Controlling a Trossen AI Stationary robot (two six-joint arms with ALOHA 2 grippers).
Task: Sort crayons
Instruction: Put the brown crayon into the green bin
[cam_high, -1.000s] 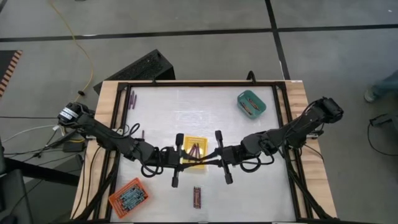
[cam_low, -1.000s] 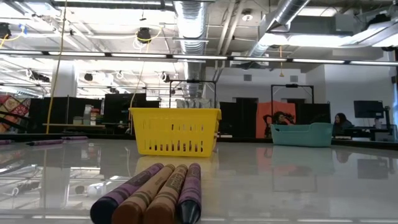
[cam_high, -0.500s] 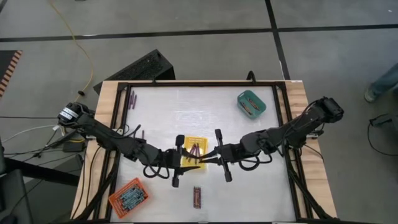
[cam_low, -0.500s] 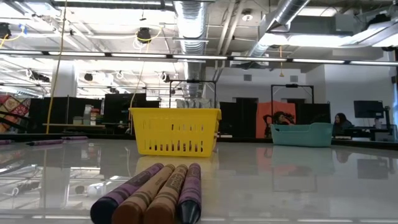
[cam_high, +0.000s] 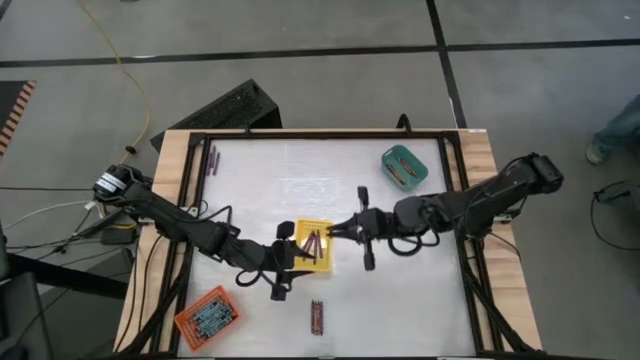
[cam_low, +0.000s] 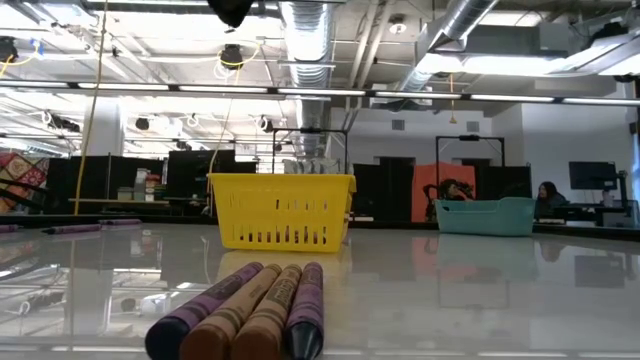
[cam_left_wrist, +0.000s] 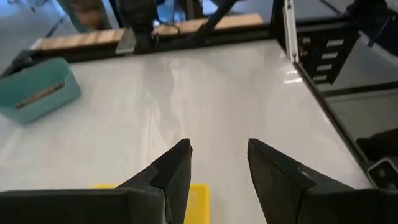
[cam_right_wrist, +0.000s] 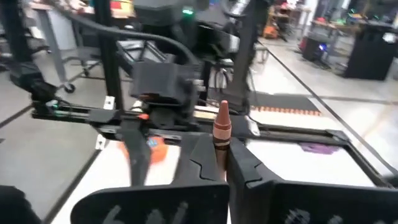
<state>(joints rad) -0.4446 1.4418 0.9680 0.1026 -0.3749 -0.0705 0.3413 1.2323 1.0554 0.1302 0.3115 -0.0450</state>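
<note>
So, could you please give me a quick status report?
Right gripper shut on brown crayon, beside yellow tray. Left gripper open, empty. Nothing in the way.

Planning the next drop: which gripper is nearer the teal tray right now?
Right. The right gripper, shut on a brown crayon, sits beside the yellow tray, below-left of the teal tray. The left gripper is over the yellow tray, farther off.

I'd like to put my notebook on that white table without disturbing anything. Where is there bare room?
The widest bare patch lies between the purple crayons at the far left edge and the teal plastic tray. The near right corner, beyond the right gripper, is also free. It is crowded around the yellow plastic basket, where the left gripper also works, and near the orange tray.
</note>
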